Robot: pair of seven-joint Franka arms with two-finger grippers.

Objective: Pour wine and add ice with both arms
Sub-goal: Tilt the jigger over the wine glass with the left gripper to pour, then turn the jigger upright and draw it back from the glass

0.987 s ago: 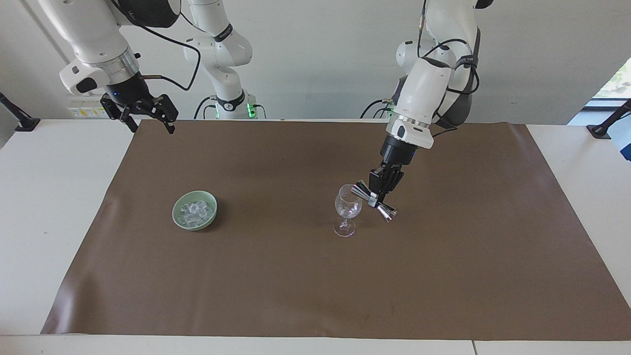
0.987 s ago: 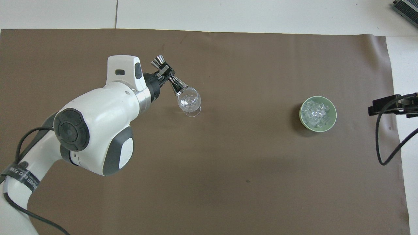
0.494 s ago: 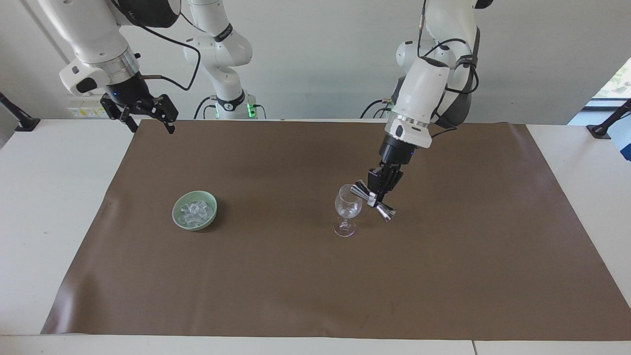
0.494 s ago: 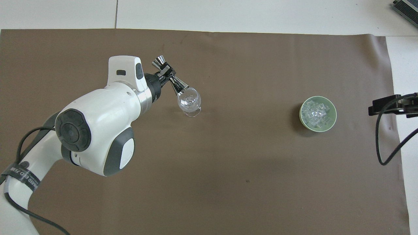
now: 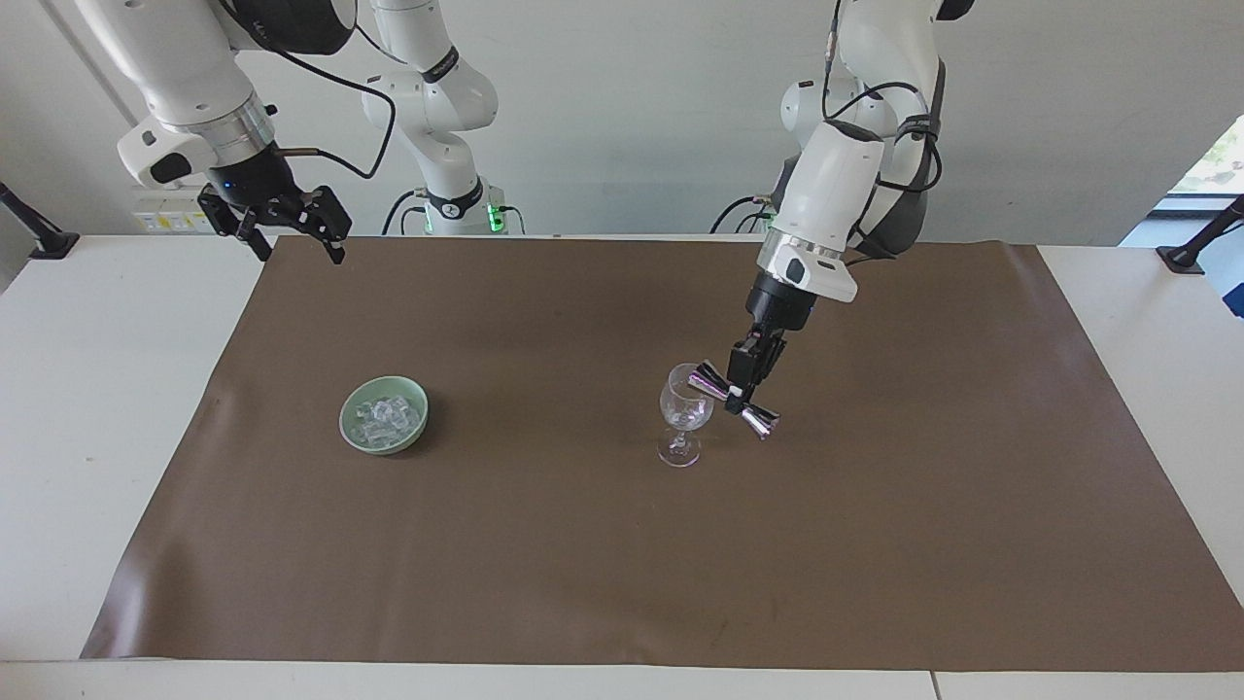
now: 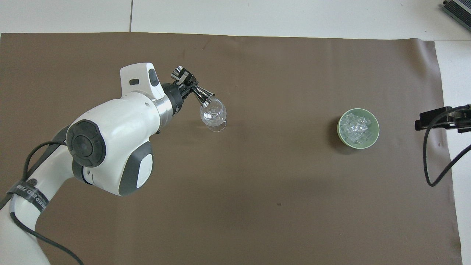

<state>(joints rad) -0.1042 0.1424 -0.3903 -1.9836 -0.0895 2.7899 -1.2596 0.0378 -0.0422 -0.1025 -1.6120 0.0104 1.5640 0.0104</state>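
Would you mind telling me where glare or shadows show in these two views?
Facing view: bright daylight from a window at the frame's edge, and the glass glints. Overhead view: the bowl casts a soft shadow on the mat, and the ice sparkles.

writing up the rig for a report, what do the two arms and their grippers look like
Both arms are glossy white jointed shells with dark grey joint caps, silver wrist rings and loose black cables. The left gripper and right gripper are black with two fingers. A lettered black band wraps the left arm.
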